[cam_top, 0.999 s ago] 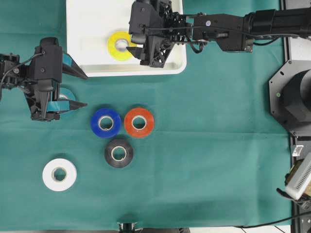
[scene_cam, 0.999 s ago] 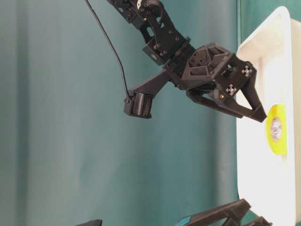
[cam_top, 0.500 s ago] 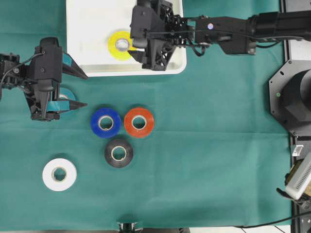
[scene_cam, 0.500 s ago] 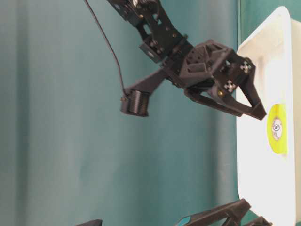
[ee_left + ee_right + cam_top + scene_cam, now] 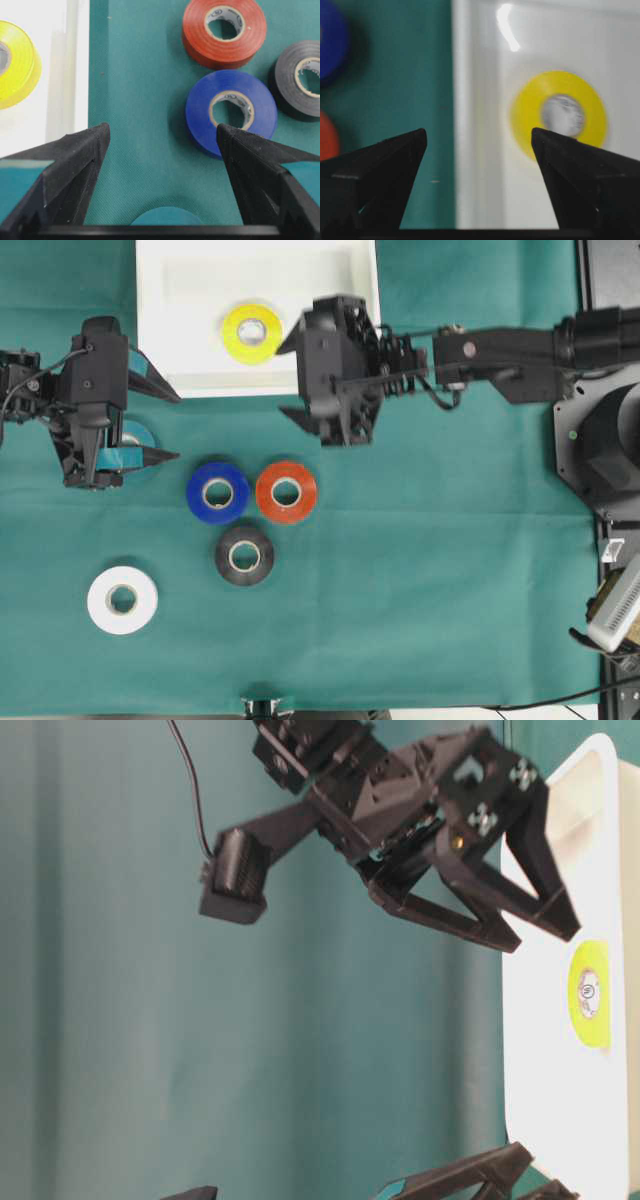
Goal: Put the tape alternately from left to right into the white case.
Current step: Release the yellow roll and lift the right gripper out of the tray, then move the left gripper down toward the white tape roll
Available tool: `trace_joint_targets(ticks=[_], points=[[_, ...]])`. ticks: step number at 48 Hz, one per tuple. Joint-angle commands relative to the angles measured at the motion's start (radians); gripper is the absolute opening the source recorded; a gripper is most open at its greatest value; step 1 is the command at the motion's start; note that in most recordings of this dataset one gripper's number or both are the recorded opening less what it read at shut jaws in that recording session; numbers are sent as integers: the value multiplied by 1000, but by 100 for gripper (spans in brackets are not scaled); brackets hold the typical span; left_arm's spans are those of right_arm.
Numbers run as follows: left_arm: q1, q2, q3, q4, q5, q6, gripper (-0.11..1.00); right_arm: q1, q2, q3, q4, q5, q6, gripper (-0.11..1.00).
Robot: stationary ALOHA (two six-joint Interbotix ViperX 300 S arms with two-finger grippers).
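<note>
Whole table's covered in a teal green cloth (image 5: 420, 570), a bit creased. Off the right edge there's a dark octagonal base (image 5: 600, 450) sitting on a pale surface.

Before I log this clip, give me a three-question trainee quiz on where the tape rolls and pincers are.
1. True or false: the yellow roll lies inside the white case.
2. How many rolls lie fully uncovered on the green cloth in the overhead view? A) two B) four C) six
3. Fill in: the left pincer stands open over the ____ roll.

Key
1. True. It lies flat in the case; the right pincer is open and holds nothing.
2. B: blue roll, orange-red roll, black roll, white roll.
3. Teal, which is partly hidden beneath the pincer.
</note>
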Motion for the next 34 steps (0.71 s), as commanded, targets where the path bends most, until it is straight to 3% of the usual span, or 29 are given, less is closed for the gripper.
trace_joint_targets(ticks=[1, 18, 34], points=[[3, -9, -14, 0, -8, 0, 91, 26, -38, 3, 0, -8, 2, 82], [3, -9, -12, 0, -8, 0, 91, 126, -74, 69, 0, -9, 2, 82], [-3, -9, -15, -2, -8, 0, 91, 127, -81, 86, 0, -32, 2, 82]])
